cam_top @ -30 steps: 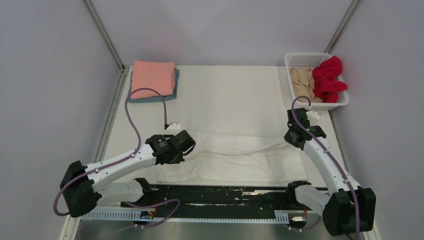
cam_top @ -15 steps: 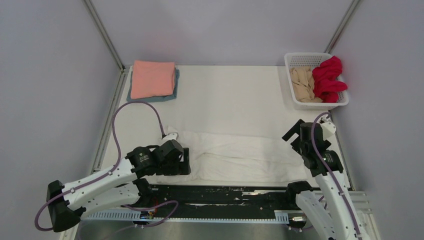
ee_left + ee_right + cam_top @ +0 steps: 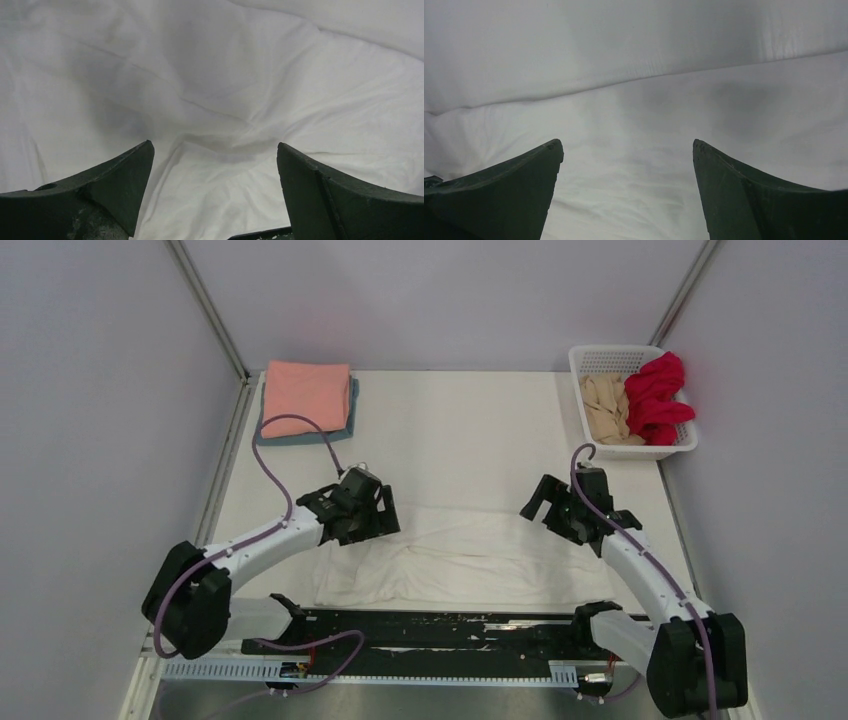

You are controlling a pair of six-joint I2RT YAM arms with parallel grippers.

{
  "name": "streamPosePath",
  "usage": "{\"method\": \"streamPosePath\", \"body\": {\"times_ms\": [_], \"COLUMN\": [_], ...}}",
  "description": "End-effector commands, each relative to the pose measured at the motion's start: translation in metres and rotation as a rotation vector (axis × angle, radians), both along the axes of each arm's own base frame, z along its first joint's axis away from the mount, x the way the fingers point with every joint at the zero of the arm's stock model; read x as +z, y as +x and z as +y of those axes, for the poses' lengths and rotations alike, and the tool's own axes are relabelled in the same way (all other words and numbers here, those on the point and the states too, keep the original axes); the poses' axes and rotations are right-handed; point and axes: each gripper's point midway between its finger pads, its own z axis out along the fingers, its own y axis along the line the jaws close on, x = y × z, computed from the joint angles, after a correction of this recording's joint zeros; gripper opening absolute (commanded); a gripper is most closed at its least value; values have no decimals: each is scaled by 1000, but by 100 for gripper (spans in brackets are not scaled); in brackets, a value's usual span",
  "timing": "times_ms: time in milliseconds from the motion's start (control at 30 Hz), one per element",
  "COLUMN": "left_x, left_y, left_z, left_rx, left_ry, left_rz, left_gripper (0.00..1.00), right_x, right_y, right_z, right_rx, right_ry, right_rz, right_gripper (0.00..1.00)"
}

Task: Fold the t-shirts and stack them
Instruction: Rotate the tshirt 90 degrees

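A white t-shirt is lying wrinkled in a long, partly folded strip across the near part of the tabletop. The left pincer is being held over the shirt's left end with its jaws wide apart, and nothing is being gripped. The right pincer is being held over the right end, its jaws wide apart as well, with nothing gripped. At the far left corner, a folded salmon pink t-shirt is being carried on a folded grey-blue t-shirt. At the far right, a red t-shirt and a beige t-shirt are being held bunched in a white basket.
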Motion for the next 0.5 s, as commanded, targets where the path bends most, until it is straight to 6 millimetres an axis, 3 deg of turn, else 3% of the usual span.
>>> {"method": "streamPosePath", "body": {"times_ms": [0,200,367,467], "left_x": [-21,-70,-73,-60], "left_y": [3,11,72,138], "left_z": [-26,-17,-25,-40], "left_rx": [-93,-35,-29,-61], "left_ry": [-70,-17,-57,-39], "left_rz": [46,149,162,112], "left_gripper": [100,100,100,100], "right_x": [-8,-44,-56,-58], "right_y": [20,13,7,2], "right_z": [15,10,7,8], "right_rx": [53,1,-4,9], "right_ry": [49,30,18,26], "right_rz": [-29,92,131,142], "right_gripper": [100,100,100,100]}}
